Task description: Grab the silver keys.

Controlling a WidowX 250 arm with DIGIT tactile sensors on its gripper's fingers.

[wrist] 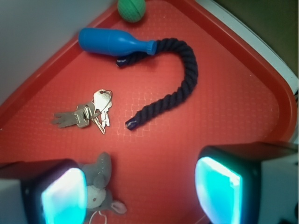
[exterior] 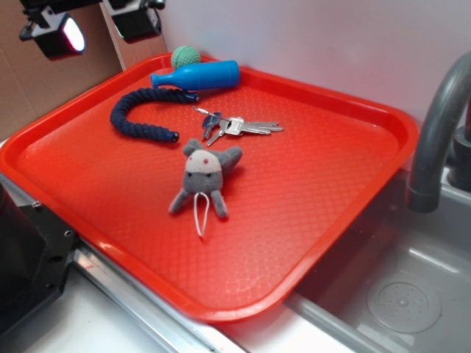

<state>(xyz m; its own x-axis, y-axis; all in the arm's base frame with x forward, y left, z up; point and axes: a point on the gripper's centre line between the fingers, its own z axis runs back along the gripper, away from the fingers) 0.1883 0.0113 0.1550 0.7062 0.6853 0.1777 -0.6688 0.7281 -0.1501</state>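
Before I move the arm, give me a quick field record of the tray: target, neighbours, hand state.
target: silver keys, lying flat on the red tray, untouched
nearest neighbours: grey plush toy just in front; dark rope to one side; both apart from the keys
further back: blue bottle, green ball at the tray's far corner
hand: open, raised above the tray, holding nothing
beside tray: sink with grey faucet

red tray (exterior: 309, 220) with fine diamond texture; silver keys (exterior: 237, 126), one dark blue head; navy twisted rope (exterior: 140, 118); bright blue bottle (exterior: 197, 76); green ball (exterior: 185, 56); grey plush toy (exterior: 204, 175).
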